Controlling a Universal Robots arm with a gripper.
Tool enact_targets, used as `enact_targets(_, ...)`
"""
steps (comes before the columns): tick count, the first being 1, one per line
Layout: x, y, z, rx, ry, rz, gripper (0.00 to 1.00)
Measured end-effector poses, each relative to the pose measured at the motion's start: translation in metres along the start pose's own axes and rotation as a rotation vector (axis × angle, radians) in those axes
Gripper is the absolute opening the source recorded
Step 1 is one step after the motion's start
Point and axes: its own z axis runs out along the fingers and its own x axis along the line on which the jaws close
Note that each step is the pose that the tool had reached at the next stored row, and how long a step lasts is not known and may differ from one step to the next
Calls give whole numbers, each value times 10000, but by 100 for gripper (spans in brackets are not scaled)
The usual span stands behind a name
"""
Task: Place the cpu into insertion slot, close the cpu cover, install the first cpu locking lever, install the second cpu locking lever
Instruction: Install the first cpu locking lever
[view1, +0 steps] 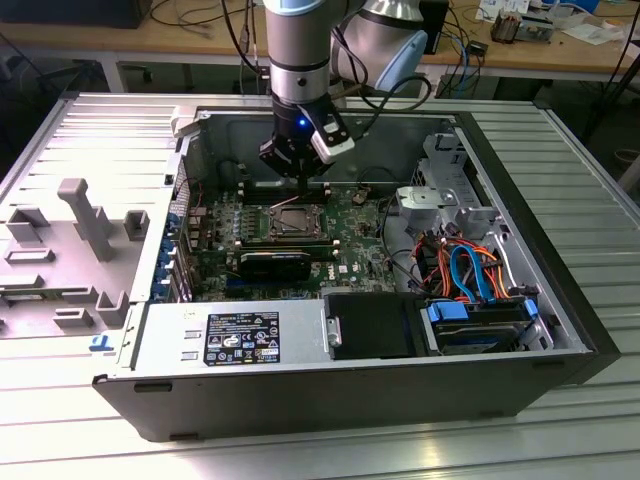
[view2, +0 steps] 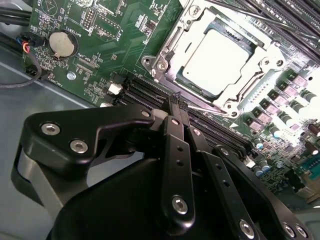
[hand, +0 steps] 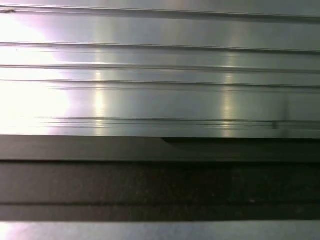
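Nearest you in the exterior view sits the open computer case (view1: 300, 395) on the ribbed aluminium table (view1: 560, 440), with the silver power supply (view1: 240, 340) along its front wall and the drive bay with blue and orange cables (view1: 470, 275) toward the exterior view's right. Behind those lies the green motherboard (view1: 355, 250), and on it the socket with the cpu (view1: 290, 222) already seated in its slot. In the second wrist view you see the cpu (view2: 220, 57) as a pale square lying flat, and the cpu cover (view2: 255, 75) is down around it, its frame edging the chip. Your end effector (view1: 303, 183) hangs just behind the socket, close above the board at the socket's far edge. In the second wrist view your end effector (view2: 177, 102) has its black fingers (view2: 176, 145) pressed together, clenched with nothing between them, the tips near the memory slots (view2: 145, 90) beside the socket. A round coin battery (view2: 63, 43) sits farther off on the board. Beyond the case stands a wooden table (view1: 120, 40) strewn with wires
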Motion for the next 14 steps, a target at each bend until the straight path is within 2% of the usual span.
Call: enact_targets(14, -2, -1, 66, 2, 0, 115, 11)
